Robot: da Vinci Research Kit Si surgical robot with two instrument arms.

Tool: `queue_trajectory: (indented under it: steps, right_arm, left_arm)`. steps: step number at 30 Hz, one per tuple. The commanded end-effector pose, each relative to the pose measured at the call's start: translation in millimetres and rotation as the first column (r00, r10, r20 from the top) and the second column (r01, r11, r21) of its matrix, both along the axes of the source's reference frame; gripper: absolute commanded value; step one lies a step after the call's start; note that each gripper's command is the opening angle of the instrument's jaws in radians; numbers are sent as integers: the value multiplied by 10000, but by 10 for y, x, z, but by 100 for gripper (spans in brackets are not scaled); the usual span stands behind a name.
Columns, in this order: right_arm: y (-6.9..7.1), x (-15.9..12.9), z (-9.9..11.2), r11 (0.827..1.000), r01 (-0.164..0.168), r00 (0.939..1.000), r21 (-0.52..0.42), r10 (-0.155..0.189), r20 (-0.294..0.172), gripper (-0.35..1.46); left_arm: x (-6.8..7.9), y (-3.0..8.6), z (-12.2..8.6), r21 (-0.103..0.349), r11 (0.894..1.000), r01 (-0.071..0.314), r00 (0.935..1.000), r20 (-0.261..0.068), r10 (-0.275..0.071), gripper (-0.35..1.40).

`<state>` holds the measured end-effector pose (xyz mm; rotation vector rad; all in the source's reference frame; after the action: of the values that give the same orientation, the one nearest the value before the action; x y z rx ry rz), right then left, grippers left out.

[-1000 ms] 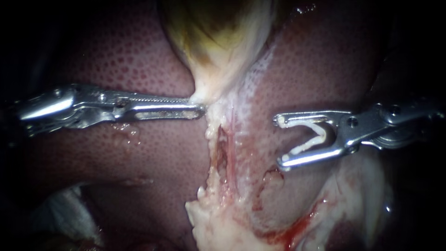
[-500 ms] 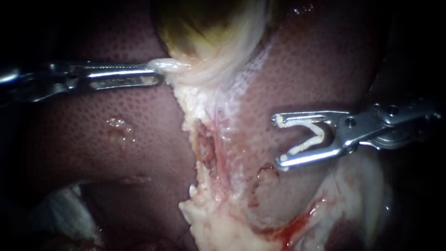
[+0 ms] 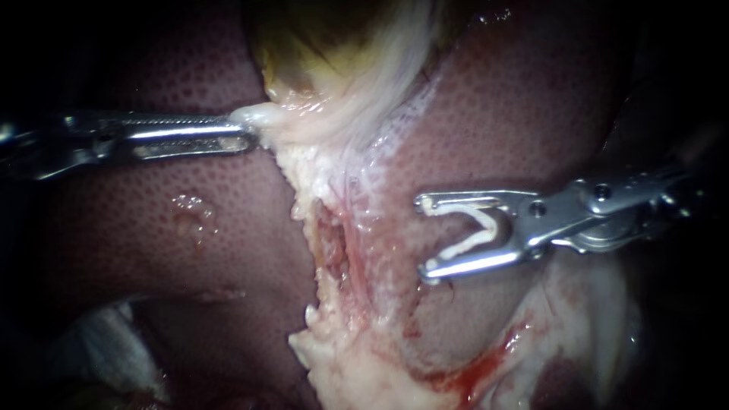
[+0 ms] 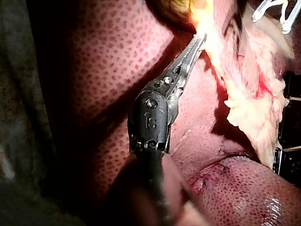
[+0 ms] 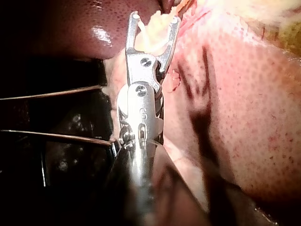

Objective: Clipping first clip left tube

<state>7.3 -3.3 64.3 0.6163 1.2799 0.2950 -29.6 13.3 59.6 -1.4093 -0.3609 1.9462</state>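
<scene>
Background: dark-red, finely dotted liver [image 3: 152,243] across most of the endoscope view, sunk in black shadow at the edges.
Top of the field: glossy yellow-green gallbladder [image 3: 319,53], narrowing downward into pale tissue.
Middle: whitish, ragged tissue band [image 3: 364,190] running down from the gallbladder across the liver, with a reddish groove along its length and a lumpy pale end low down; left tube not told apart from the other strands in it.
From the left: slender steel left instrument [image 3: 247,130] with long toothed jaws, lying nearly level; jaws clamped on the pale lower edge of the gallbladder, that edge stretched toward the left. Same hold in the left wrist view [image 4: 200,40], jaws closed on pale yellow tissue.
From the right: steel right instrument [image 3: 423,237] with short forked jaws, tips just beside the band's right edge, around no strand; jaws wide apart, yet both bearing on the legs of the clip held between them.
Between the right jaws: white V-shaped clip [image 3: 477,231], unclosed, its mouth toward the tissue band; in the right wrist view [image 5: 157,40] set over pale tissue, contact not clear.
Lower left corner: crumpled white gauze [image 3: 106,342], partly in shadow.
Lower right: red smear of blood [image 3: 486,364] on the pale tissue.
</scene>
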Motion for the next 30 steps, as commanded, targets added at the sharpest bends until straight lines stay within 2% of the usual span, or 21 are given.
queue_trajectory:
  steps: [1, 7, 12, 20, 30]
  right_arm:
    - [-6, 8, 12, 9999, 87, 10000, 83, -88, 41, 51]
    - [-31, 44, 64, 9985, 297, 9993, 452, -307, 229, 51]
    - [-44, 66, 89, 9969, 416, 9987, 661, -433, 253, 52]
    - [-49, 89, 98, 9958, 484, 9985, 783, -504, 234, 52]
    - [-56, 103, 102, 9897, 837, 9964, 1165, -843, 9, 52]
  left_arm:
    - [0, 0, 0, 1, 10000, -19, 10000, 13, 19, -35]
    - [-1, -2, 0, -4, 10000, -38, 10000, 26, 38, -35]
    - [-3, -5, -4, -1, 10000, -45, 10000, 33, 45, -35]
    - [-5, -8, -6, -2, 10000, -75, 10000, 57, 75, -35]
    - [-6, -9, -5, -7, 10000, -69, 10000, 52, 69, -35]
